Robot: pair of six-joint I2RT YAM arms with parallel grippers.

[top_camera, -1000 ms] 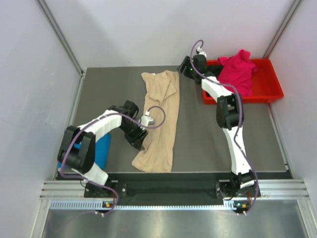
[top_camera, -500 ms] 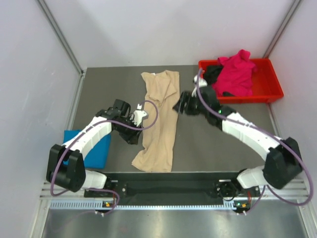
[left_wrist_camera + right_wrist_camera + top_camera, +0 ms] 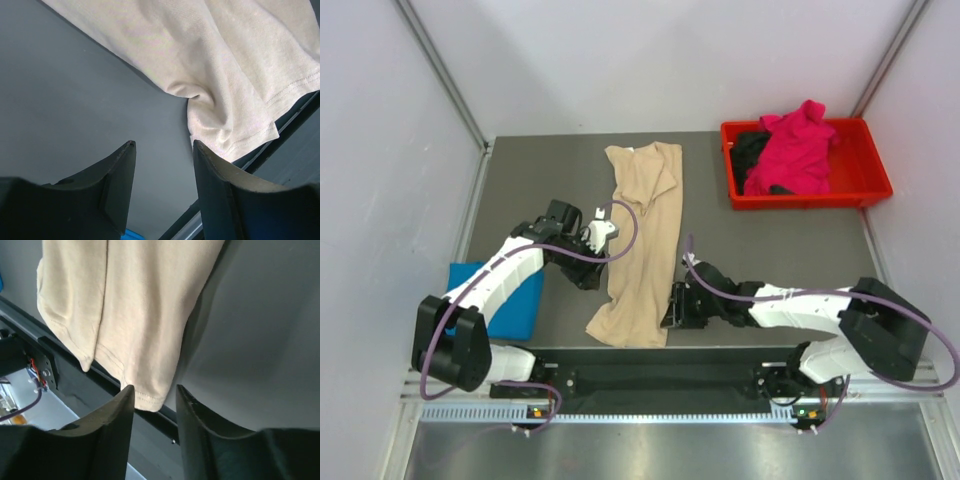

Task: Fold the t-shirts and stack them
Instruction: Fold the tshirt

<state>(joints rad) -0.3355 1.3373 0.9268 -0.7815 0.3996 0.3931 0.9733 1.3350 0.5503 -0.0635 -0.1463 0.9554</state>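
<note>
A beige-tan t-shirt (image 3: 645,235) lies folded into a long strip down the middle of the table. My left gripper (image 3: 590,272) hovers at its left edge, near the lower end. In the left wrist view it (image 3: 164,144) is open over bare table, and the shirt's hem corner (image 3: 235,135) lies just ahead to the right. My right gripper (image 3: 672,310) is low at the shirt's near right corner. Its jaws (image 3: 155,388) stand apart with the hem corner (image 3: 150,401) right at the tips, not pinched. A folded blue t-shirt (image 3: 512,300) sits at the left. Magenta (image 3: 795,150) and black (image 3: 748,150) t-shirts lie in the tray.
The red tray (image 3: 865,185) stands at the back right. The table's front edge and black rail (image 3: 650,352) run just beyond the shirt's lower hem, and the rail (image 3: 65,365) also shows under the right gripper. Grey walls enclose both sides.
The right arm swung from the red tray across the table down to the beige shirt's near right corner, and its jaws narrowed. The left gripper rose slightly, staying at the shirt's left edge.
</note>
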